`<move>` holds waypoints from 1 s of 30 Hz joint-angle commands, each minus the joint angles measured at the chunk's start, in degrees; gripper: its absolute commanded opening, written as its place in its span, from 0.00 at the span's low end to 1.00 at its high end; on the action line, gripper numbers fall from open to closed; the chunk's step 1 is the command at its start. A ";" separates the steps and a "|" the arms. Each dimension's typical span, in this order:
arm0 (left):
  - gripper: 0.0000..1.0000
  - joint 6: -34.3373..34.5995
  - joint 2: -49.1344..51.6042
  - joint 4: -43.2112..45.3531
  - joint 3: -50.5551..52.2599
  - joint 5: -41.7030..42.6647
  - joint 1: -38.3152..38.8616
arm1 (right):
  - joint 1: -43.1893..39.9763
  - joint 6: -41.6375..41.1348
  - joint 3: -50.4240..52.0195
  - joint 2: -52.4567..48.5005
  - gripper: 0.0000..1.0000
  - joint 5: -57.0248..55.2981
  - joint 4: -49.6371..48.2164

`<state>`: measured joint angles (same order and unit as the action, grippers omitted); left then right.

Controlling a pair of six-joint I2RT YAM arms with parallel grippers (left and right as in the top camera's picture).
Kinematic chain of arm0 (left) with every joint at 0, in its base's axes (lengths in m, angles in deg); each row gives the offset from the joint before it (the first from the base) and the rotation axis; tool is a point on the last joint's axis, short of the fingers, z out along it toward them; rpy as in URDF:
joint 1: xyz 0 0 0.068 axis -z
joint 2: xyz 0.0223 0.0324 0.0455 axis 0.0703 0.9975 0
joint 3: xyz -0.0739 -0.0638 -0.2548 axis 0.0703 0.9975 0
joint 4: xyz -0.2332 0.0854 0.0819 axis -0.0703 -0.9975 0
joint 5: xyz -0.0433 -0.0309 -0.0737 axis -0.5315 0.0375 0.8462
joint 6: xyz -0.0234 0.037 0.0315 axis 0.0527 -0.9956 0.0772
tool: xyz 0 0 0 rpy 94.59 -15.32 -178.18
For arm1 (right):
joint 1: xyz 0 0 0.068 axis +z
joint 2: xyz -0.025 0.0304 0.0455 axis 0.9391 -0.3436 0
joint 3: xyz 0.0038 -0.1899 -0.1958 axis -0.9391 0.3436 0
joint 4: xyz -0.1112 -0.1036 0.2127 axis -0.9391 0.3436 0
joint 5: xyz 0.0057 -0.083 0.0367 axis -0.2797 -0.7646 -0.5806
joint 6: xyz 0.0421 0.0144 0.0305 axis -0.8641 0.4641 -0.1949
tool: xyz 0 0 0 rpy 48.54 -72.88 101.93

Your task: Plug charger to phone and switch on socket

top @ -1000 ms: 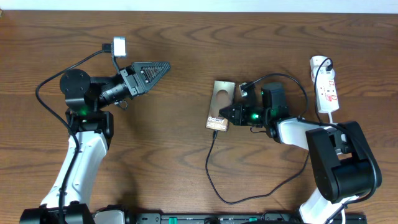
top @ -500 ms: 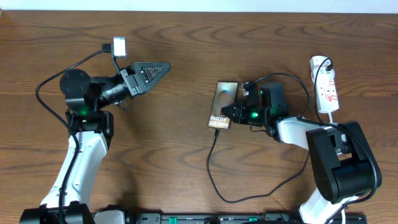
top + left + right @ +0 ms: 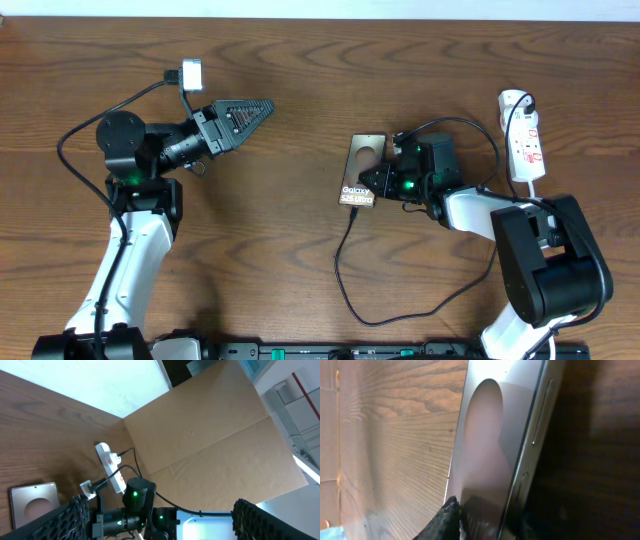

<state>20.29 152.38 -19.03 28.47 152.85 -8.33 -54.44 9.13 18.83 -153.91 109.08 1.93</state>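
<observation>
The phone (image 3: 362,170) lies flat near the middle of the surface (image 3: 300,270), screen up, with the right hand (image 3: 381,182) against its right long edge. The right wrist view shows one dark fingertip (image 3: 447,515) over the lower corner of the screen and deep shadow beyond the metal frame. Whether the jaws are clamped on the phone or standing clear of it cannot be told. The charger (image 3: 340,285) runs from the phone's lower short edge in a loop toward the front of the surface and back to the right. Its tip appears to meet the port, though full seating is not visible. The step in hand is judged to be the close of the plug-in. To do it well, the right hand should draw off sideways without dragging the phone or tugging the cable. It should then travel to the socket (image 3: 526,140), well apart at the right rear, and press the switch squarely from above. The left hand (image 3: 250,108) hovers at the left, fingers spread wide, holding nothing. The surface is dark wood-grain; a cardboard panel (image 3: 210,425) stands beyond it, beside a pale wall (image 3: 100,380).
</observation>
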 commanded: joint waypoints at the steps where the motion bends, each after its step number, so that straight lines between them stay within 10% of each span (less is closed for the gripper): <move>1: 0.93 -0.42 -0.11 0.28 -0.66 -0.24 -0.20 | 0.07 1.16 0.42 -0.50 0.30 -3.50 0.28; 9: 0.93 -0.42 -0.11 0.28 -0.66 -0.24 -0.20 | 0.07 0.26 0.42 -0.50 0.43 -4.35 0.28; 16: 0.93 -0.42 -0.11 0.26 -0.66 -0.24 -0.20 | -0.28 -1.20 0.39 -0.50 0.99 -6.08 0.31; 30: 0.93 -0.42 -0.11 0.26 -0.66 -0.24 -0.20 | -0.48 -1.22 0.37 -0.48 0.99 -6.08 0.26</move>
<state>20.29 152.38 -19.03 28.47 152.87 -8.33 -54.46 8.68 17.62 -152.33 108.07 0.35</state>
